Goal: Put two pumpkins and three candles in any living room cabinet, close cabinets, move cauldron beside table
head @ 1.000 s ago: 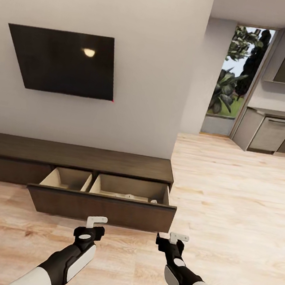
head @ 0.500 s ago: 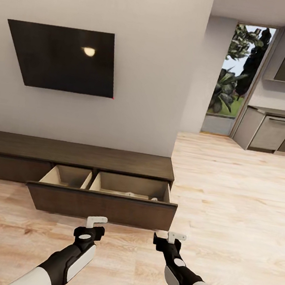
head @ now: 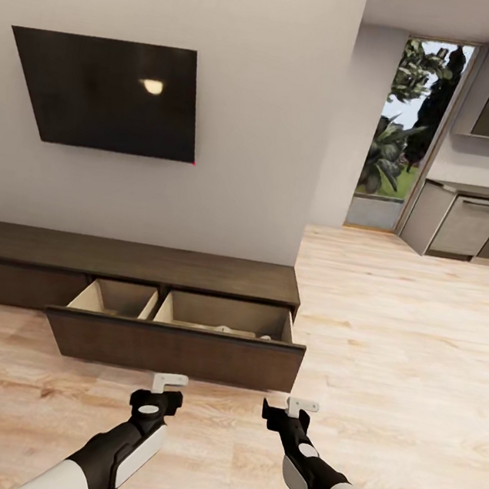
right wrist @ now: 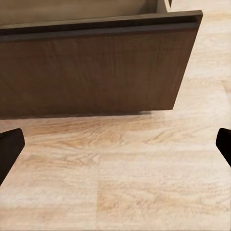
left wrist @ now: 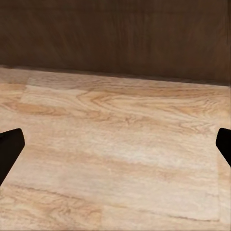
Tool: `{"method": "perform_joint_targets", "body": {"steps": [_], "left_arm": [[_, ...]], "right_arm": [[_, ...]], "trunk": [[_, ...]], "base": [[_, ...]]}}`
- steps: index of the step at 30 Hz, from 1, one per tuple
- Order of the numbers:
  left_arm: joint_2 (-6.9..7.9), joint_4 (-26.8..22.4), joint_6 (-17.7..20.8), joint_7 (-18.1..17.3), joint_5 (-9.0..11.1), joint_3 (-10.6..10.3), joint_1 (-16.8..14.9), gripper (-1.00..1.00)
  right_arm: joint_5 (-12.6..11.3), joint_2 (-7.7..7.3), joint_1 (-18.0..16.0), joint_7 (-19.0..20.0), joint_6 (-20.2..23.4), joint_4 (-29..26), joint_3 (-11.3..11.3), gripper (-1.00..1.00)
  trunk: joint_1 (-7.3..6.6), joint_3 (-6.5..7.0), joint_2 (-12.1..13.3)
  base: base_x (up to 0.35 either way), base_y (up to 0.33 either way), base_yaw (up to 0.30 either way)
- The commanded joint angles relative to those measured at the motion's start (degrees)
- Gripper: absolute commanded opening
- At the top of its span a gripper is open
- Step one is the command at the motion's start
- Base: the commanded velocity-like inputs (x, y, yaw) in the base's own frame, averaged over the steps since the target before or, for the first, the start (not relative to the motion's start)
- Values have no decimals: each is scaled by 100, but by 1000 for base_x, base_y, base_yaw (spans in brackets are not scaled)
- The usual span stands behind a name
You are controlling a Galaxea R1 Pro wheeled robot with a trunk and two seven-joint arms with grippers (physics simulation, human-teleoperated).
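Evidently the robot had lowered its body slightly over the last second, for the whole head view had shifted: the television [head: 110, 93] sat a little higher in the picture and the open drawer [head: 175, 341] a touch higher too, a move of the camera and not of the furniture. Nearest, the left gripper [head: 170, 381] and the right gripper [head: 302, 404] hung low over the wooden floor [head: 385, 350], both empty, their jaws spread wide with only dark fingertips at the edges of each wrist view. Just beyond them stood the drawer's dark front panel, pulled well out from the cabinet [head: 129, 263], its pale inside divided in two; small pale shapes lay in the right-hand compartment, too small to name with certainty. Farther off, the kitchen units [head: 465, 226] and a doorway to greenery lay to the right. The lowering probably served to push the drawer shut.
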Motion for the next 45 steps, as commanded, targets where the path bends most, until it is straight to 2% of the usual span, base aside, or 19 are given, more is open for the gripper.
{"method": "perform_joint_targets", "body": {"steps": [1, 12, 17, 22, 34, 40, 45], "left_arm": [[5, -9, 21, 43, 27, -52, -6, 100], [15, -9, 5, 47, 27, -91, -6, 100], [15, -9, -271, 41, 27, -95, -6, 100], [23, -9, -372, 48, 23, -100, 1, 100], [25, -9, -399, 48, 14, -100, 3, 100], [26, -3, -803, 49, 21, -103, 12, 100], [24, 0, -863, 49, 18, -107, 39, 100]], "right_arm": [[-29, 0, -5, -35, -48, 4, 50, 100], [-41, 0, -5, -36, -183, 6, 50, 100], [-41, 2, -5, -34, -184, 11, 50, 100], [-41, 2, -5, -29, -184, 15, 50, 100], [-41, 9, -5, -28, -185, 15, 50, 100], [-41, 7, -5, -28, -184, 27, 50, 100], [-41, 9, -5, -28, -187, 32, 50, 100]], "trunk": [[22, -24, -44], [264, -221, -485], [373, -311, -686], [483, -401, -887], [747, -616, -1368], [879, -724, -1608], [944, -778, -1729]], "base": [[0, 0, 0], [0, 0, 0], [0, 0, 0], [0, 0, 0], [0, 0, 0], [0, 0, 0], [0, 0, 0]]}}
